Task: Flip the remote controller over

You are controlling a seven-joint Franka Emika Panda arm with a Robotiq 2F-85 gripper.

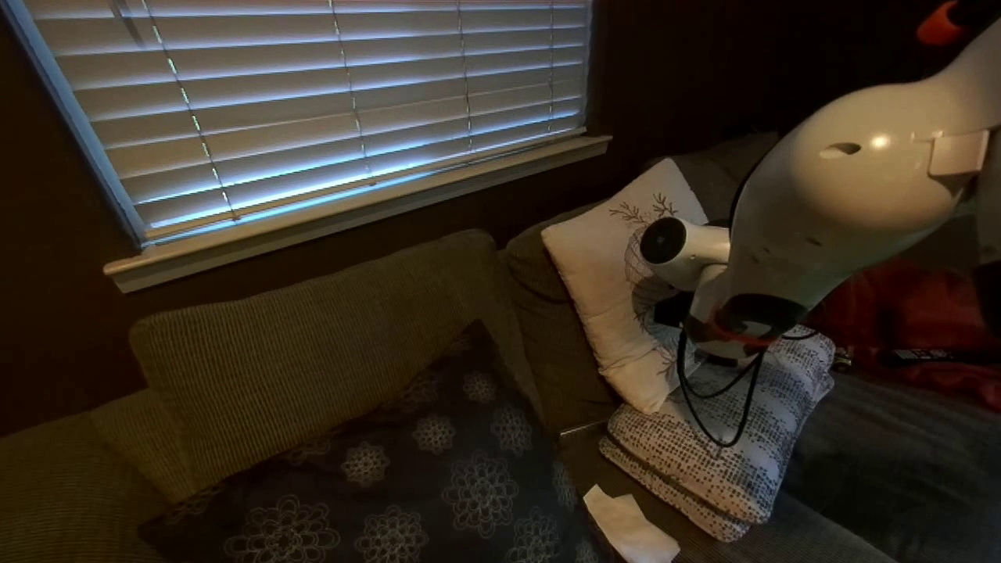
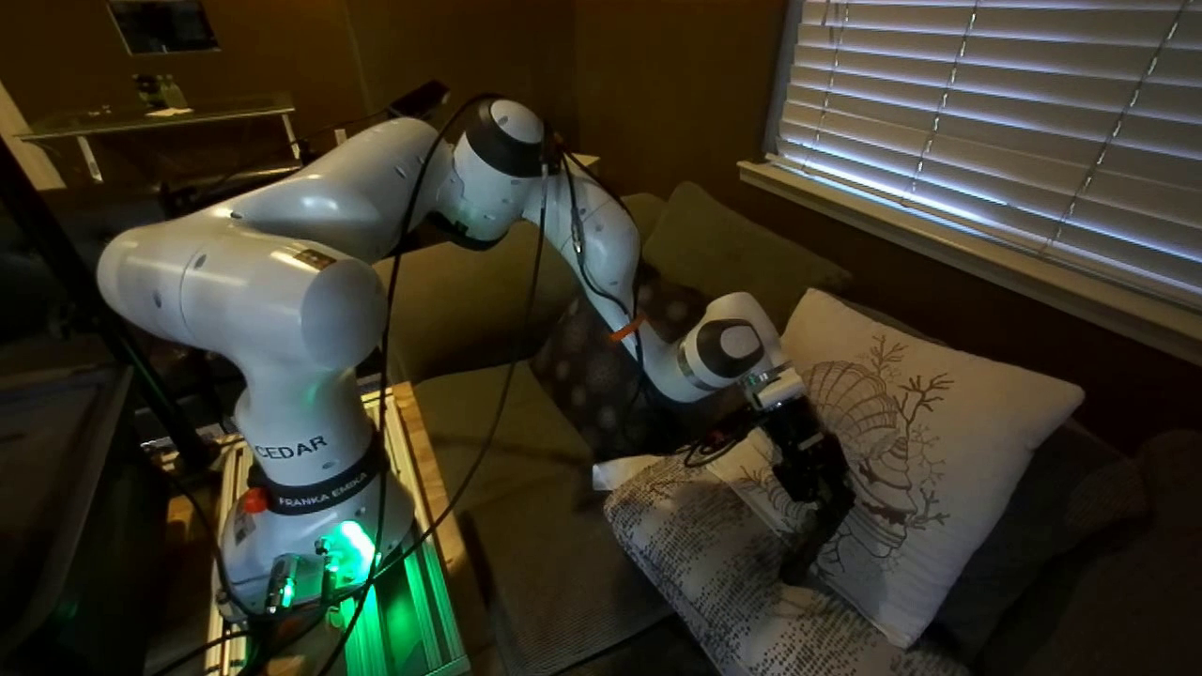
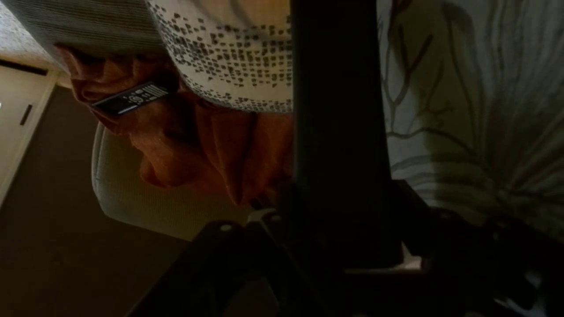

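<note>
Remote controller (image 3: 337,97): black oblong | pincer (image 3: 343,196): half parted, clamping it | second remote (image 3: 132,97): on rumpled red cloth (image 3: 165,152)

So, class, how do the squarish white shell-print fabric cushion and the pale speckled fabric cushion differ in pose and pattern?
The squarish white shell-print fabric cushion is propped at a slant; the pale speckled fabric cushion lies roughly flat. The shell-print cushion bears large line drawings; the speckled cushion, many tiny marks. Both show darker print on pale fabric.
</note>
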